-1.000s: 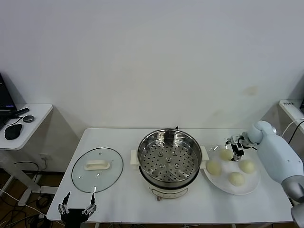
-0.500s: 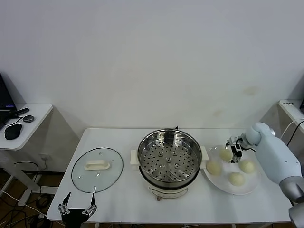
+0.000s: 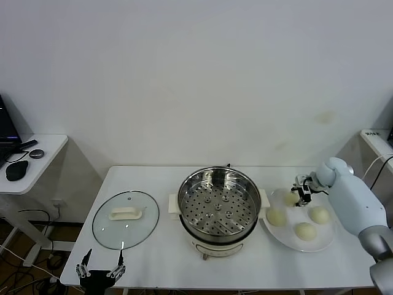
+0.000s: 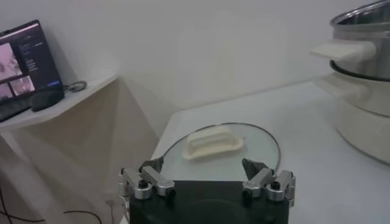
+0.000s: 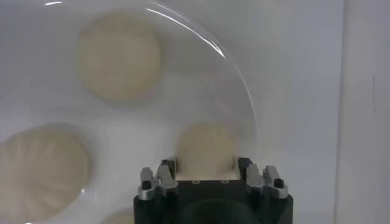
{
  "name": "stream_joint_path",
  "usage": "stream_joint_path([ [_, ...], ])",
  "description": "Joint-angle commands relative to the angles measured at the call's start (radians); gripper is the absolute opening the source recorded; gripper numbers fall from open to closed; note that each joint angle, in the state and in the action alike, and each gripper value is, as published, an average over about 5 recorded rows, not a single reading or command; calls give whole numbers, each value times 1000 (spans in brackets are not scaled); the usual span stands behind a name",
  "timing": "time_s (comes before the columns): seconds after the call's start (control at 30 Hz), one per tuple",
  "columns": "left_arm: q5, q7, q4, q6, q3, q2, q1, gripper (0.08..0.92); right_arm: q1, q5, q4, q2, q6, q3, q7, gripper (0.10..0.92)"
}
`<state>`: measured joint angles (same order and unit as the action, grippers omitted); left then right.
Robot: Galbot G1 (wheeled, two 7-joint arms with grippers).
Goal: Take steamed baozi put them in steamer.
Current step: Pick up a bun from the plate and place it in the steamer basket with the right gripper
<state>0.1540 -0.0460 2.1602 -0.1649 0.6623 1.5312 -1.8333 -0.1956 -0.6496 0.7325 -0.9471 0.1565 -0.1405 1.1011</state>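
Four cream-white baozi lie on a white plate [image 3: 327,241] right of the steamer [image 3: 218,206], a shiny steel pot with a bare perforated tray inside. My right gripper [image 3: 299,195] is down at the far baozi [image 3: 288,198]. In the right wrist view the gripper [image 5: 205,163] is open, with its fingers on either side of that baozi [image 5: 205,143], close to its sides. The bun still rests on the plate. The other baozi [image 3: 276,216] [image 3: 319,214] [image 3: 305,231] lie apart from it. My left gripper [image 3: 99,268] is open and empty at the table's front left edge.
A round glass lid [image 3: 126,219] with a cream handle lies flat left of the steamer; it also shows in the left wrist view [image 4: 213,146]. A side table with a laptop and mouse [image 3: 17,169] stands at far left.
My right gripper has moved slightly left and down onto the far baozi, now straddling it. The left arm has not moved.
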Motion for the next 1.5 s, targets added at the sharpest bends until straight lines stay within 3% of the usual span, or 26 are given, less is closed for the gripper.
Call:
stream_joint_path([
  [0.03, 0, 0, -1, 0, -1, 0, 1, 823, 0, 1, -4, -2, -1, 2, -4, 505],
  [0.27, 10, -6, -3, -1, -12, 5, 8, 823, 63, 117, 94, 51, -21, -64, 34, 483],
  [0.63, 17, -45, 18, -20, -21, 16, 26, 823, 445, 541, 306, 51, -70, -373, 186, 475],
  [0.73, 12, -57, 29, -20, -27, 24, 31, 823, 513, 642, 325, 1, 18, -439, 223, 477],
  [0.9, 5, -71, 45, -20, -31, 35, 25, 823, 574, 787, 236, -119, 409, -551, 268, 483],
  [1.2, -41, -77, 90, -32, -26, 51, 4, 823, 588, 654, 446, -136, 527, -711, 298, 484],
  [1.5, -51, -80, 95, -39, -29, 56, 6, 823, 541, 281, 454, -220, 671, -726, 268, 482],
])
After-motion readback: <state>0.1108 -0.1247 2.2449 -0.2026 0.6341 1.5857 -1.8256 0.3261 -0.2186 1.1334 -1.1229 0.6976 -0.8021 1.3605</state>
